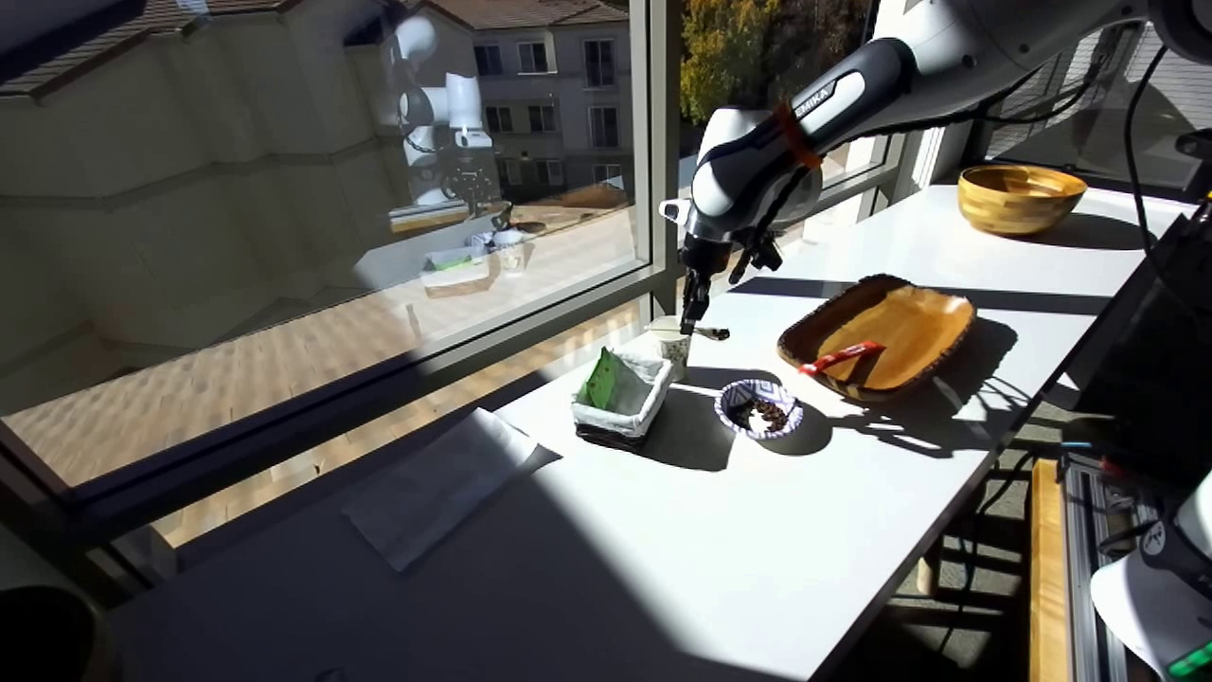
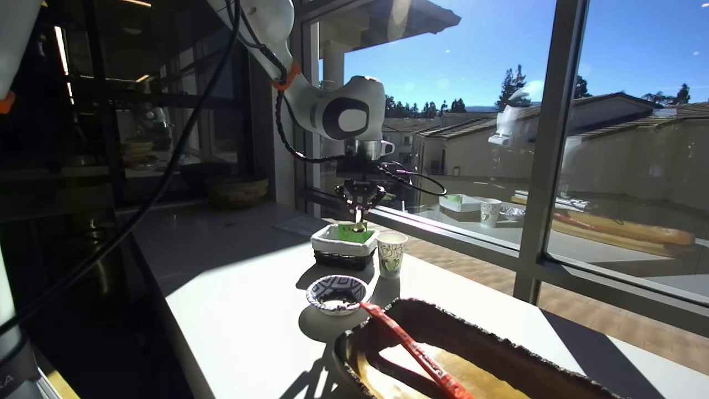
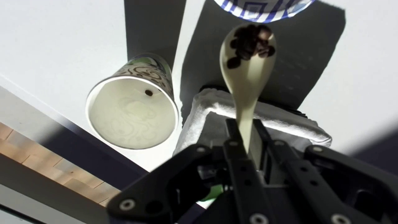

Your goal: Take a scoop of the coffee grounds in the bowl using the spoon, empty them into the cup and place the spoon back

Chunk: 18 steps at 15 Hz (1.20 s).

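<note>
black claw (image 3: 244,125) grips laden spoon (image 3: 247,81)

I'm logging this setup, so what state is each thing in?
Spoon: held aloft, loaded with coffee pieces
Gripper: closed on the spoon
Cup: upright, open, dark speck inside
Patterned bowl: upright, holding coffee pieces
Basket: lined, holding a green item
Wooden tray: red stick leaning over its rim
Large wooden bowl: upright, contents unclear
White sheet: spread out
</note>
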### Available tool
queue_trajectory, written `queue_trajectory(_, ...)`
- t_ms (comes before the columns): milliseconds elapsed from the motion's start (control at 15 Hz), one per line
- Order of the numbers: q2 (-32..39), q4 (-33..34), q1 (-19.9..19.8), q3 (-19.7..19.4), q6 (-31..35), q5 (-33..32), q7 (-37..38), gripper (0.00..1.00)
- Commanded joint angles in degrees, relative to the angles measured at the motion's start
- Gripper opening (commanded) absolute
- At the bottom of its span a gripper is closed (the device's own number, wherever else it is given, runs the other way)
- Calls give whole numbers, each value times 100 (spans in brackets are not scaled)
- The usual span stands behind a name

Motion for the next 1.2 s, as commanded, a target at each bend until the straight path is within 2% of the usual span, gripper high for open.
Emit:
queue_trajectory(0,306,628,-405,209,-559,-52,-227,3)
queue_trajectory(267,740,1209,-624,274,-853,-26,-387,3)
queue_trajectory(533,1229,1793,-640,320,-1013,-112,-222,3)
queue_trajectory(600,899,1365,-665,328,-791,-79,-274,3)
queue_trajectory(667,976,1440,-667,344,-792,-83,-270,14)
queue_trajectory(1067,948,1438,-684,353,-792,-76,-274,14)
queue_trajectory(1133,948,1437,-685,353,-792,-76,-274,3)
